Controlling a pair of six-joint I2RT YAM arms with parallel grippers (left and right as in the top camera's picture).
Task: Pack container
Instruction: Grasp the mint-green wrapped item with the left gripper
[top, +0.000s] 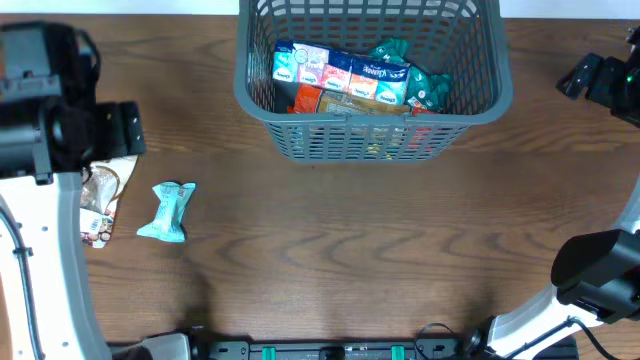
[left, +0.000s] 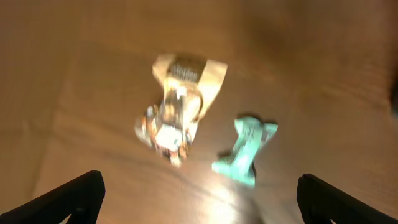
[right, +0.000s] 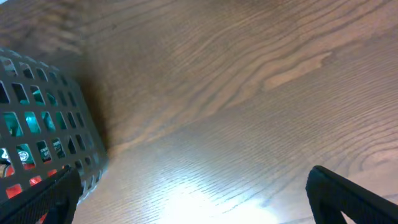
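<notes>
Hovering open-jawed over the packets (left: 180, 106), left gripper (left: 199, 186) faces them; container (top: 370, 130), well right of the packets, looks light, stiff, best taken by its rim; right gripper (right: 193, 177) also gapes.

You have a wide bare stretch of tabletop (top: 350, 260) across the middle and right, in front of the container (top: 372, 143). Its tall lattice walls bar any sideways entry, so you can reach in only from above, where packets (top: 345, 75) cover the floor. At left, a teal packet (top: 168, 212) lies near a tan bag (top: 105, 195), which is partly under the left arm (top: 60, 130). The container wall stands close on the left of the right end effector (right: 194, 173).
</notes>
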